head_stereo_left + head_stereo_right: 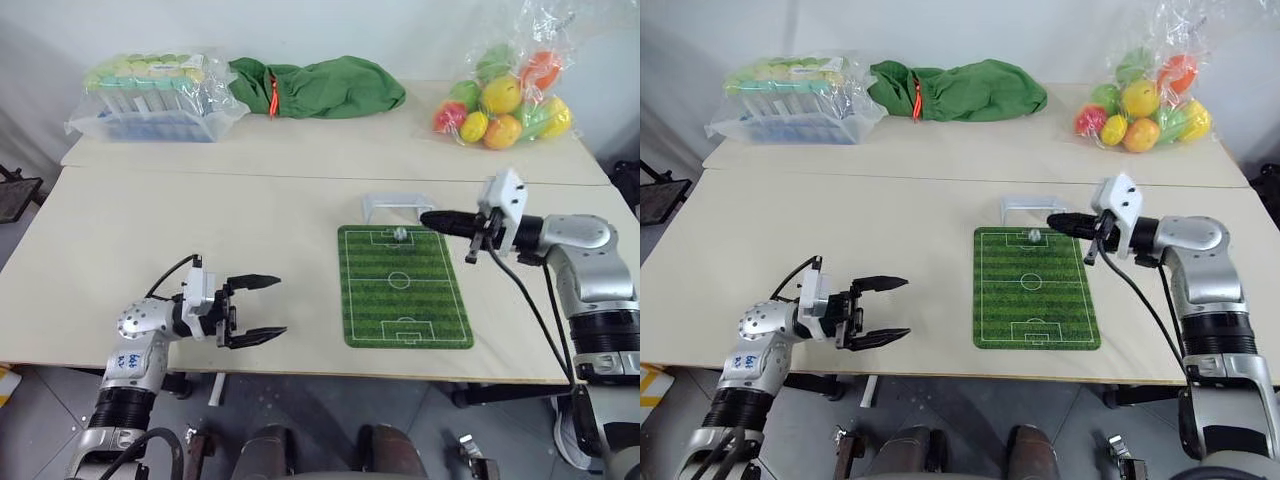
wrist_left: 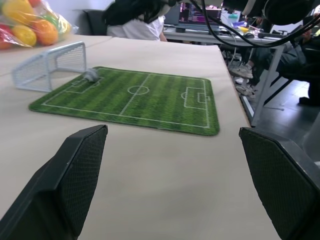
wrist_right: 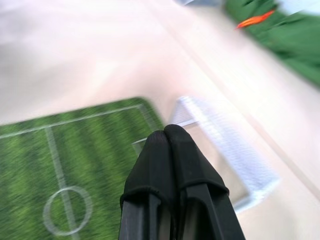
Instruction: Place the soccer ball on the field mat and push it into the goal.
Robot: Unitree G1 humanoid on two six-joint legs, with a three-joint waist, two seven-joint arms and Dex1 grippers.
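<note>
Three soft containers line the far side of the pale wooden table (image 1: 200,210): a clear crinkled plastic bag (image 1: 155,95) holding pastel yellow and green packets over rows of tubes, a plain green cloth drawstring bag (image 1: 320,88) whose contents are hidden, and a clear plastic bag of round yellow, orange, green and red fruits (image 1: 503,100). The flat green field mat with grass stripes, white pitch lines and rounded corners (image 1: 405,300) lies near the table's front edge. The tiny white-and-black soccer ball (image 1: 400,235) sits on the mat's far end, just before the low white plastic goal frame (image 1: 398,205). Right gripper (image 1: 428,218) fingers pressed together, just beside the ball. Left gripper (image 1: 270,308) spread, empty, well apart.
</note>
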